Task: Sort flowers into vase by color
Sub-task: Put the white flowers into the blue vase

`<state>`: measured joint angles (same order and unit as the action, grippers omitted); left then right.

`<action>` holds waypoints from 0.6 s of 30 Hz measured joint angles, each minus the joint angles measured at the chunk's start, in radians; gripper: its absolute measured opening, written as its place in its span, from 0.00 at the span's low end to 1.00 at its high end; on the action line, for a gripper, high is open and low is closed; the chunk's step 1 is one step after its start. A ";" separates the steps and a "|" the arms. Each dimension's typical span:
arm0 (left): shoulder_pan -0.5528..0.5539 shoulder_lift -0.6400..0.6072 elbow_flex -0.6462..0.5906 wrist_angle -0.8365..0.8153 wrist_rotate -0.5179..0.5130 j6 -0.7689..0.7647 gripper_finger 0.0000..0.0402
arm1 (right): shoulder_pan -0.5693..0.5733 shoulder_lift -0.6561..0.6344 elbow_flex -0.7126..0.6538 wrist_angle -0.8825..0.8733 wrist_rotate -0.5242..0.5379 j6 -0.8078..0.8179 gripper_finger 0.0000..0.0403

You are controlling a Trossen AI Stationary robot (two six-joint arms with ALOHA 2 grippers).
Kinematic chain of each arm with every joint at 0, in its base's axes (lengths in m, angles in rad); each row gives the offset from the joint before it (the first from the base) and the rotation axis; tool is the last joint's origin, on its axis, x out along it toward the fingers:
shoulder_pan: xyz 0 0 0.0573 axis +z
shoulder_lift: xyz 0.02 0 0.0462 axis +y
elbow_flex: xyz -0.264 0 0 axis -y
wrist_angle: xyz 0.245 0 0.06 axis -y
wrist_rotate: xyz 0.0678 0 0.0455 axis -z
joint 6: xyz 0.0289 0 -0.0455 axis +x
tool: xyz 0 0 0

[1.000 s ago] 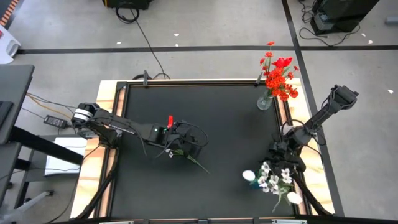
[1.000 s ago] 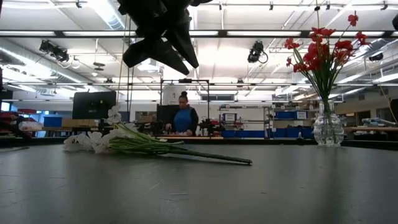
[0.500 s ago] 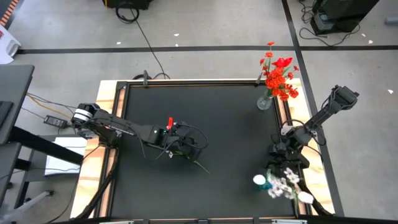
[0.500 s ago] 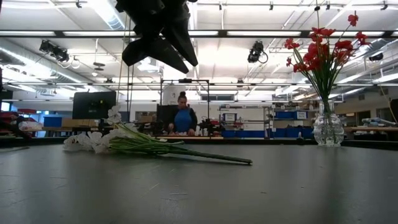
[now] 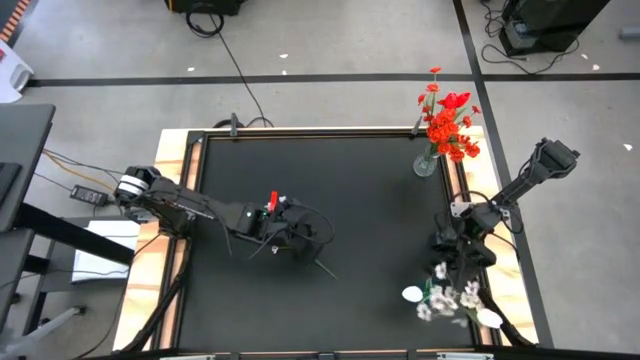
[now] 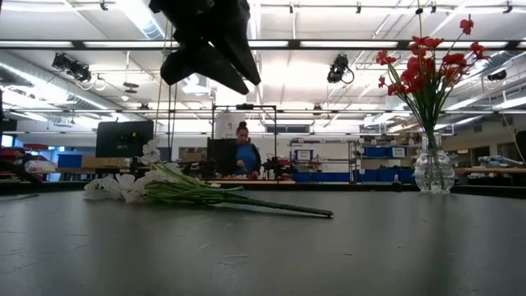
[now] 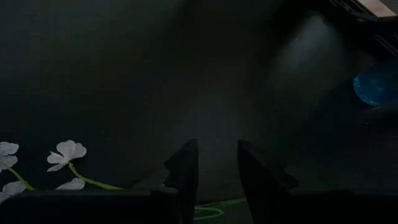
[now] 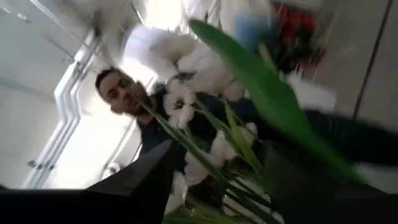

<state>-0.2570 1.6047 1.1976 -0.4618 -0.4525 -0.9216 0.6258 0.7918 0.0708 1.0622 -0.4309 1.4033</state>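
Red flowers (image 5: 448, 120) stand in a glass vase (image 5: 425, 163) at the table's far right corner; the low view shows them too (image 6: 423, 70). A few white flowers (image 6: 156, 185) lie flat on the table, stalk ends (image 5: 323, 268) toward the near right. My left gripper (image 5: 290, 238) hangs open above them (image 6: 209, 82), touching nothing; its wrist view shows a white bloom (image 7: 65, 152) beside its fingers (image 7: 217, 165). My right gripper (image 5: 452, 260), near the table's right edge, is shut on a white and pale-blue bunch (image 5: 445, 297). My right gripper pinches the bunch's green stalks (image 8: 214, 177) between its two fingers, several stalks together. The blooms (image 8: 186, 102) stick out past the fingertips, clear of the table, toward its near right corner. Where exactly along the stalks it grips is hidden by the gripper.
The black table top has a wooden rim (image 5: 180, 200). A blue round thing (image 7: 376, 84) shows far off in the left wrist view. A person stands in the room behind the table (image 6: 245, 156); another shows beyond the held blooms (image 8: 118, 93).
My right gripper has turned with its bunch: the blooms have swung from over the table toward the near right corner. My left gripper has stayed above the lying flowers.
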 joint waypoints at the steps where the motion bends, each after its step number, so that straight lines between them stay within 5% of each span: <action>1: -0.004 0.000 0.000 0.000 -0.001 0.000 0.29 | 0.000 0.000 0.000 -0.005 -0.029 0.024 0.63; 10: -0.029 0.000 0.000 0.000 -0.026 0.002 0.29 | -0.015 0.000 0.000 -0.004 -0.161 0.131 0.63; 18: -0.029 0.000 0.000 0.000 -0.031 0.033 0.29 | -0.078 0.000 0.000 0.036 -0.073 0.197 0.62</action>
<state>-0.2855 1.6047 1.1976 -0.4618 -0.4830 -0.8891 0.5476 0.7918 0.0704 1.0987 -0.5037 1.6006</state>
